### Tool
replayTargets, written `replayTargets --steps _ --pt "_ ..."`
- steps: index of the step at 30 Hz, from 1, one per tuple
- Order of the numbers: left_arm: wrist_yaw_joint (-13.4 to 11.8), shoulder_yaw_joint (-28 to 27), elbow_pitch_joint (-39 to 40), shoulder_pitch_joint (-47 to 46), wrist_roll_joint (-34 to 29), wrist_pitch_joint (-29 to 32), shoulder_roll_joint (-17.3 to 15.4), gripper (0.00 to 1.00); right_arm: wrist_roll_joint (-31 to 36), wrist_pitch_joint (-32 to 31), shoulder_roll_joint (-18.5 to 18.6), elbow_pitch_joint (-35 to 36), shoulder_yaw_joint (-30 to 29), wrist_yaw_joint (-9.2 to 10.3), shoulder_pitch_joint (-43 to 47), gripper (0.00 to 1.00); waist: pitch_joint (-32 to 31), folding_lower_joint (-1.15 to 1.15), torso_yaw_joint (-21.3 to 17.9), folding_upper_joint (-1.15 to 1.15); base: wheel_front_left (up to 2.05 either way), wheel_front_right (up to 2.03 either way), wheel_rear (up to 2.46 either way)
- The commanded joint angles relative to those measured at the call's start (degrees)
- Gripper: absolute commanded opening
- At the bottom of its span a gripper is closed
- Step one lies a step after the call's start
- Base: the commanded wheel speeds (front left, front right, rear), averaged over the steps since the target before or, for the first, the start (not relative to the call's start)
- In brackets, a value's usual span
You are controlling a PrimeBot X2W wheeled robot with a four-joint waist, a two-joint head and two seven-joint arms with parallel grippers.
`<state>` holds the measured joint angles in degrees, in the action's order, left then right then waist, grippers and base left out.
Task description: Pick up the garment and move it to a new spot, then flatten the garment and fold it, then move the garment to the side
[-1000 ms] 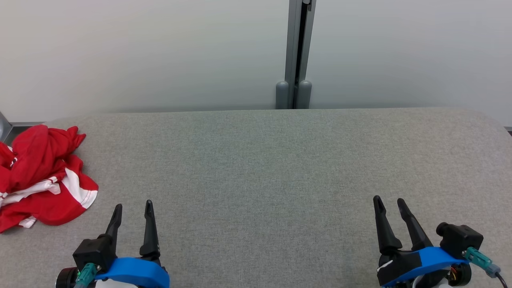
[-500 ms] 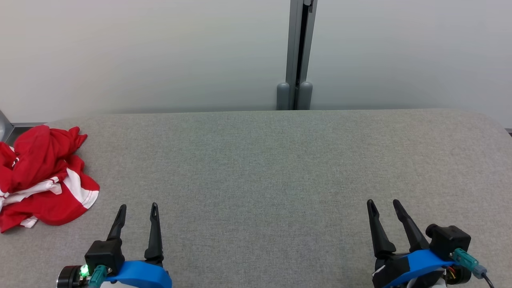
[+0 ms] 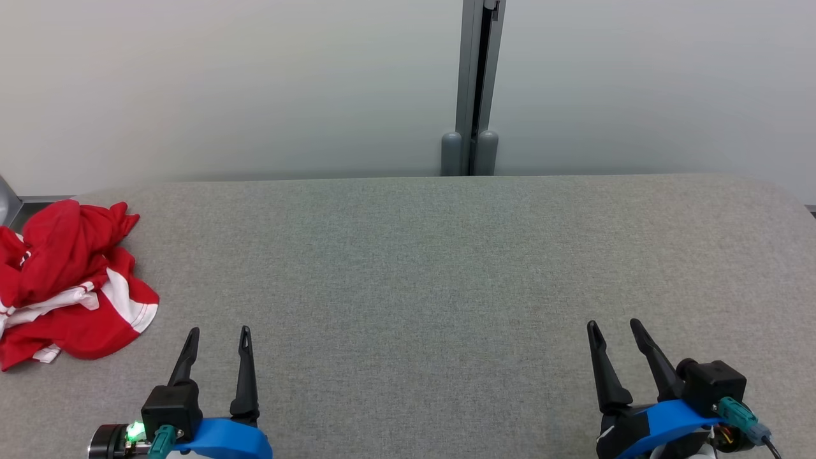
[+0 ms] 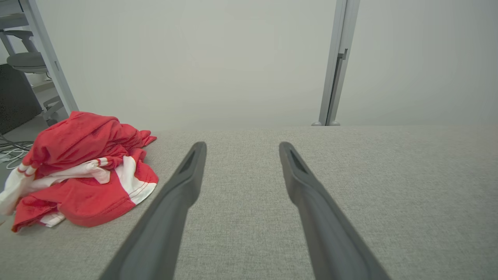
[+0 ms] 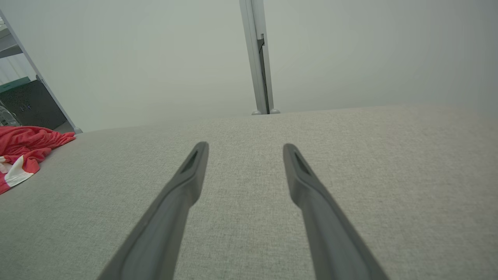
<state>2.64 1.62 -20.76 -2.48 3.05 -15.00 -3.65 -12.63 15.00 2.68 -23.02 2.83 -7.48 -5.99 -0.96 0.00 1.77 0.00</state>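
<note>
The left end effector point(image 3: 220, 331) hovers over the near edge of the grey surface point(image 3: 446, 255), fingers spread and empty. The right end effector point(image 3: 614, 325) matches it, well apart. The crumpled red-and-white garment point(image 3: 70, 280) lies at the surface's left edge, near the left one. The pick-up likely goes best from the left, pinching a thick raised fold so the whole heap lifts.

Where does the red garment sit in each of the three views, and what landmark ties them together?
Head view: red garment at the far left edge, crumpled, mid-height.
Left wrist view: garment at the left, mid-height.
Right wrist view: garment at the far left edge, partly cut off.
Shared landmark: grey vertical post behind the table, rising to each view's top.
</note>
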Motion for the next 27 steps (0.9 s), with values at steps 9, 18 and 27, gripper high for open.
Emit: replayTargets --steps 9,18,27 --pt "0.12 -0.3 0.02 -0.26 0.59 -0.28 -0.09 1.0 -0.47 0.26 0.38 -0.42 0.32 -0.03 -0.79 1.0 0.18 0.0 0.0 0.0 0.0 0.0 0.0" --pt "-0.42 -0.66 0.16 -0.56 0.33 -0.28 -0.39 1.0 -0.61 0.26 0.37 -0.06 0.3 -0.03 -0.52 1.0 0.35 0.0 0.73 0.0 0.0 0.0 0.0" --pt "-1.59 -2.05 1.38 -0.47 0.55 -0.23 -0.86 1.0 -1.01 0.24 0.36 0.36 1.54 -0.03 -0.11 1.0 0.42 0.0 4.8 0.0 0.0 0.0 0.0"
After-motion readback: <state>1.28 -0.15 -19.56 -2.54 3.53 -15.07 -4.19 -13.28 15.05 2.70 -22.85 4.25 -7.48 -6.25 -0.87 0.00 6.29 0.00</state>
